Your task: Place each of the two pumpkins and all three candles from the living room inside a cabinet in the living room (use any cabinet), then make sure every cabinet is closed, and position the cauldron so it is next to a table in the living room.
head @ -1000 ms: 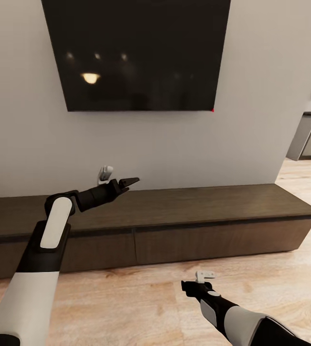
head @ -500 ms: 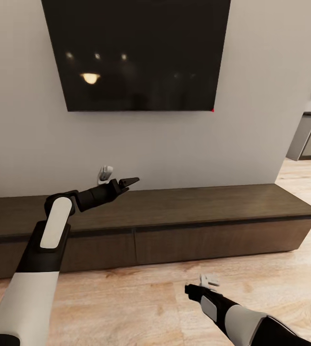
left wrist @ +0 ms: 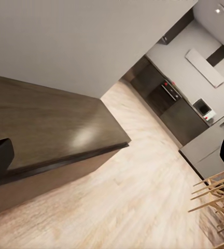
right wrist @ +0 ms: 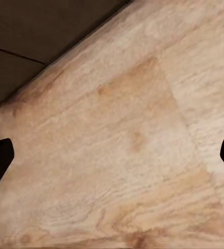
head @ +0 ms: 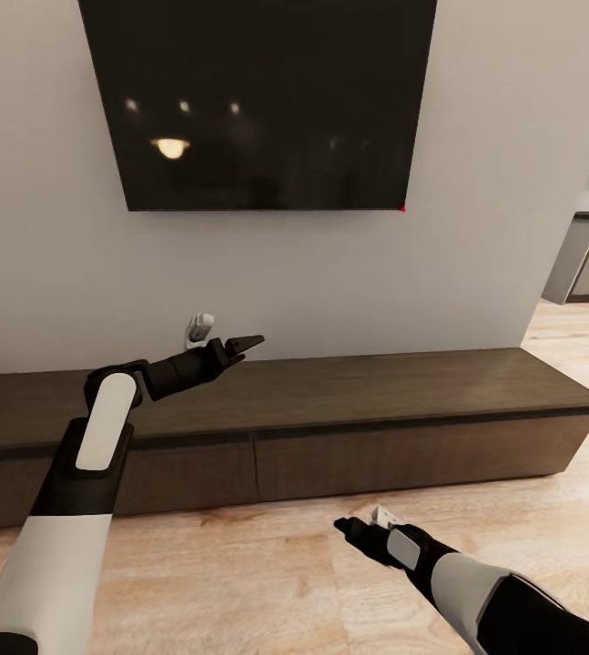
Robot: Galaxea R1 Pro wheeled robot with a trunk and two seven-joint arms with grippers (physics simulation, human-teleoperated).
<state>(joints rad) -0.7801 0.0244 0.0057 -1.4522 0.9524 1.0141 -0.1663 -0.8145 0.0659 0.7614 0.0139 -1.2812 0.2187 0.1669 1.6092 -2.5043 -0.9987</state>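
Cabinet (head: 330, 428): long, low, dark-brown unit spanning the middle band of the head view from the left edge to the right side, set against the grey wall (head: 476, 227). Flat top bare. Front panels flat and flush, with one vertical seam near the centre; all panels visible here sit closed. In the left wrist view the cabinet (left wrist: 44, 129) fills the left half of the frame, its end corner toward the centre. In the right wrist view a strip of its front (right wrist: 34, 31) occupies the upper left corner.

Television (head: 258, 100): large black screen on the wall, upper centre of the head view, with faint ceiling-light reflections at its upper left.

Floor (head: 239, 582): pale wood boards across the bottom of the head view and most of the right wrist view.

Kitchen units (left wrist: 174, 104): dark cupboards, upper right of the left wrist view; pale chair legs (left wrist: 215, 197) at the lower right edge.

Left arm (head: 94, 455): rises from the lower left of the head view, forearm reaching above the cabinet top. Left claw (head: 239, 347): above the cabinet top, left of centre; fingers spread wide apart in the wrist view, nothing between them.

Right claw (head: 353, 528): lower centre-right of the head view, low above the floor in front of the cabinet; fingers spread wide, holding nothing.
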